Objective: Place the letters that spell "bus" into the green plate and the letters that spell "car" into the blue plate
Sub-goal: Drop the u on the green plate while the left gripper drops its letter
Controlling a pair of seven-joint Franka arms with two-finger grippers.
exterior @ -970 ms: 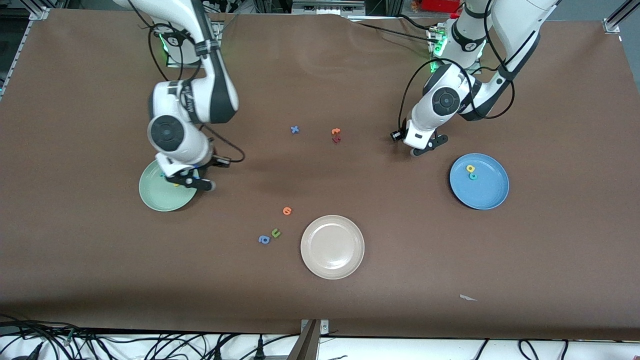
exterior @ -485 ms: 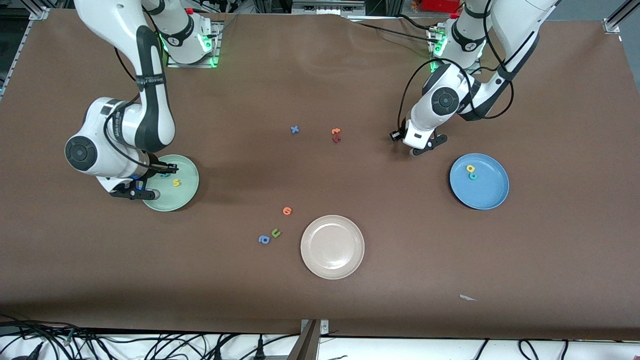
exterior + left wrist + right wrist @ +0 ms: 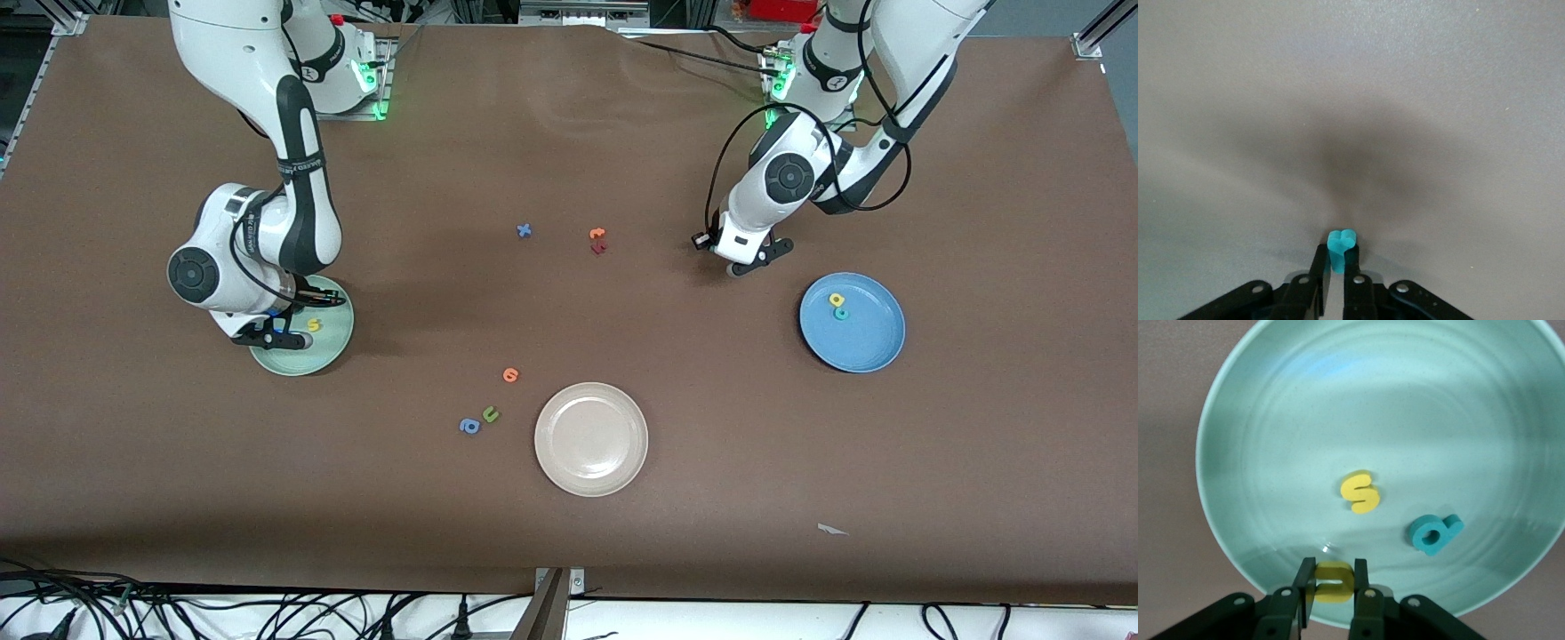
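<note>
My right gripper is shut on the yellow u just above the rim of the green plate. The yellow s and the teal b lie in that plate. From the front, the right gripper hangs over the green plate beside the s. My left gripper is shut on the small teal r, low over bare table. The left gripper sits between the blue plate and the mid-table letters. The blue plate holds the yellow a and teal c.
A beige plate lies near the front middle. Beside it are an orange letter, a green u and a blue a. A blue x and orange and dark red letters lie mid-table. A white scrap lies near the front edge.
The left gripper has shut on the teal r. The right arm swung out toward its own end of the table, then came partway back over the green plate.
</note>
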